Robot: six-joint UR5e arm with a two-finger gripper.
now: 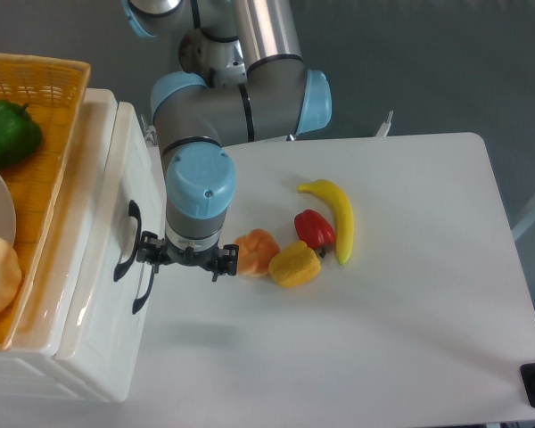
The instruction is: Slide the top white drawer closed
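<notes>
at the left edge of the white counter stands the cabinet, and the top white drawer, long glossy plastic with a black curved handle, shows its front a little proud of the case, so it seems only slightly open. the lower matching white drawer front sits just beside it. the hand hangs pointing down right next to the handles, likely placed to press the front leftward; seen from above, its fingers are spread wide open, and nothing shows in them. an orange wicker basket rests on top. fruit lies to the right, near the arm: a yellow banana, a red pepper. the path left looks free.
</notes>
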